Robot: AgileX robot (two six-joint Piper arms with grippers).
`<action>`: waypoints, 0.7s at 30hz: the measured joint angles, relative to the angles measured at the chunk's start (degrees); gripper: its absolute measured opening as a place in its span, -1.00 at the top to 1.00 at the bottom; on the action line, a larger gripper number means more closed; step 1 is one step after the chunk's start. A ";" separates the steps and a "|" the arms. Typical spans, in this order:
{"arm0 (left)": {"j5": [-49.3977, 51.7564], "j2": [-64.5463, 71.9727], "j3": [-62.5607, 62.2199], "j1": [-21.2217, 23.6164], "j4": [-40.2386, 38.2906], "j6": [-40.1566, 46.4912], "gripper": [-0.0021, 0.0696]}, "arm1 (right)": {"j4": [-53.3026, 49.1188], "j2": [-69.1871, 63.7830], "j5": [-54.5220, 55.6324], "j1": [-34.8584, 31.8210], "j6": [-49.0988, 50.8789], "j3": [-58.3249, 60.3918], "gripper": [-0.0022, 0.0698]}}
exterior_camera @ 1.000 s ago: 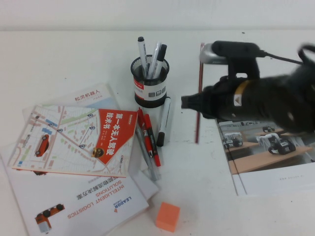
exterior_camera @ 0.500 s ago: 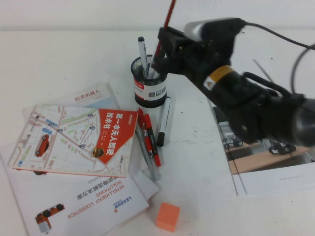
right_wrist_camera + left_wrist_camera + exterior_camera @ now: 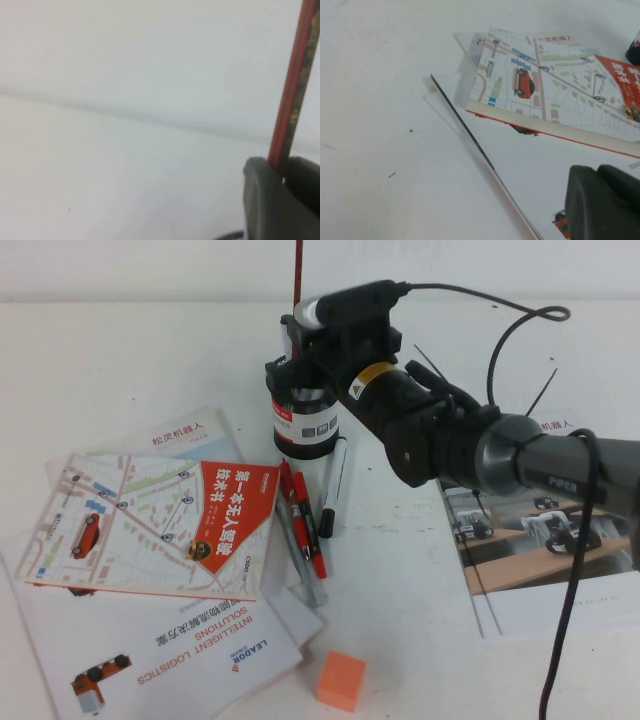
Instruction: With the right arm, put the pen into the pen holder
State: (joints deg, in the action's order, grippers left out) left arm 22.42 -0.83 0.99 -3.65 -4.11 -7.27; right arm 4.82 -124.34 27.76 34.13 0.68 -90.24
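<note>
The thin dark red pen (image 3: 298, 275) stands almost upright, its upper part sticking out above my right gripper (image 3: 300, 340). That gripper hangs right over the black mesh pen holder (image 3: 304, 426) and hides its rim and the pens inside it. The right wrist view shows the gripper (image 3: 282, 167) shut on the pen (image 3: 292, 100). The pen's lower end is hidden behind the gripper. My left gripper (image 3: 597, 172) is out of the high view; its wrist view shows it shut and empty, low over a white booklet.
Two thick red pens (image 3: 302, 515) and a grey marker (image 3: 333, 485) lie just in front of the holder. Map booklets (image 3: 150, 525) are stacked at the left, an orange cube (image 3: 340, 680) sits near the front edge, and a brochure (image 3: 550, 570) lies under the right arm.
My right arm has swung left from beside the holder to right above it. The pen it holds has turned from slanted to nearly upright over the cup.
</note>
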 joint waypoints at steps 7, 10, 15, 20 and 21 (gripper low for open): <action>0.00 0.00 0.00 0.00 0.00 0.00 0.95 | 3.91 0.16 -3.45 0.00 0.01 -0.57 -0.01; 0.00 0.00 0.00 0.00 0.00 0.00 0.95 | 8.46 2.93 -9.19 0.00 -0.11 -0.57 0.09; 0.00 0.00 0.00 0.00 0.00 0.00 0.95 | 12.40 12.06 -19.32 0.00 -1.55 0.27 0.83; 0.00 0.00 0.00 0.00 0.00 0.00 0.95 | 12.30 24.66 -17.21 0.49 -1.92 11.15 0.97; 0.00 0.00 0.00 0.00 0.00 0.00 0.95 | 12.18 27.62 -15.47 0.76 -1.92 14.67 0.98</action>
State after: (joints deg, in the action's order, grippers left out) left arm 22.42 -0.83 0.99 -3.65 -4.11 -7.27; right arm 17.00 -96.72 12.29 34.89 -1.24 -75.58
